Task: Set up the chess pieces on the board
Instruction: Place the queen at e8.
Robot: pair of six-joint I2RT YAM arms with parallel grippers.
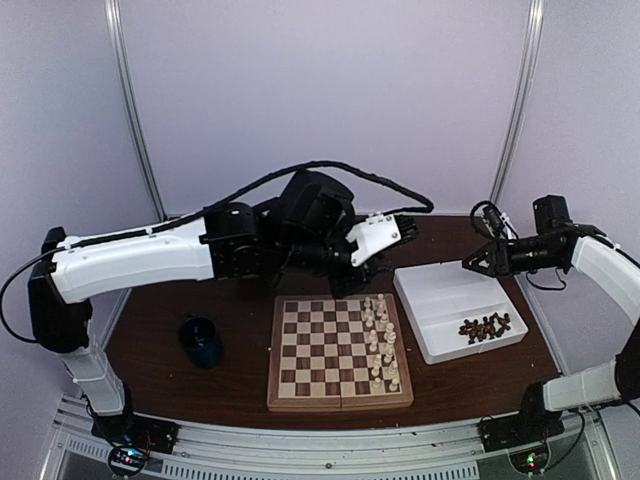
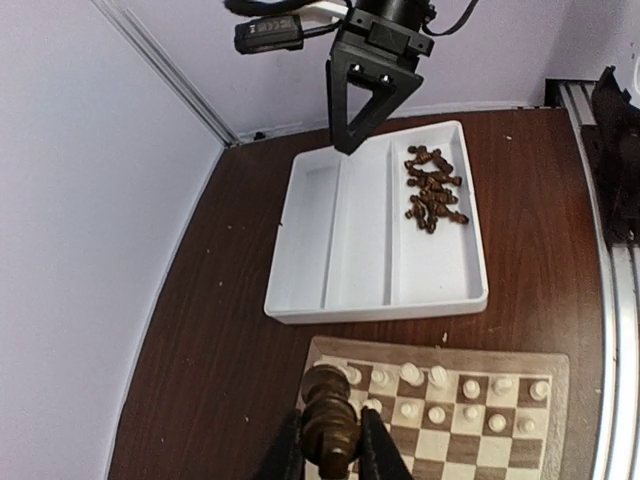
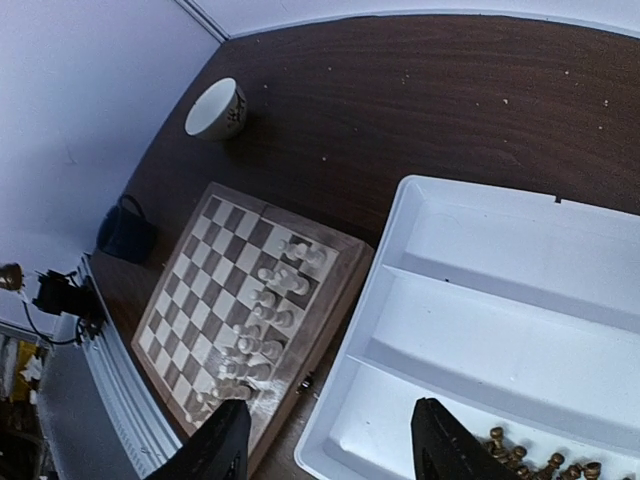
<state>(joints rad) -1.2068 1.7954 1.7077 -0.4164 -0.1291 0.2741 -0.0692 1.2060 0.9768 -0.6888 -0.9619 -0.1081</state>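
Item in hand: one dark brown chessman (image 2: pixel 330 425), clamped upright between the fingers of the left gripper (image 1: pixel 352 282). Its exact rank cannot be told. In the left wrist view it hangs over the corner of the board (image 1: pixel 305 360) nearest the tray, above the squares and not touching them.

Board: lies flat at the table's middle. The cream pieces (image 1: pixel 380 345) stand in the two files along the side next to the tray. No dark piece is seen standing on any square.

Supply: the other dark pieces (image 1: pixel 485 327) lie heaped in the near end compartment of the white divided tray (image 1: pixel 440 290), just right of the board. The other compartments look bare.

Right gripper (image 1: pixel 470 266): jaws spread wide, nothing between them, poised above the tray's far part.

Assessment: cream side apparently done, dark side barely begun. The held piece sits over the cream end, so it likely belongs across the board, on the files along the opposite edge.

Recommended handling:
- Carry it high enough to pass over the cream ranks.
- Lower it vertically onto the centre of one square.
- Let the base seat fully before loosening the fingers, then lift straight up so it does not topple.
- Keep the two arms well apart near the tray.
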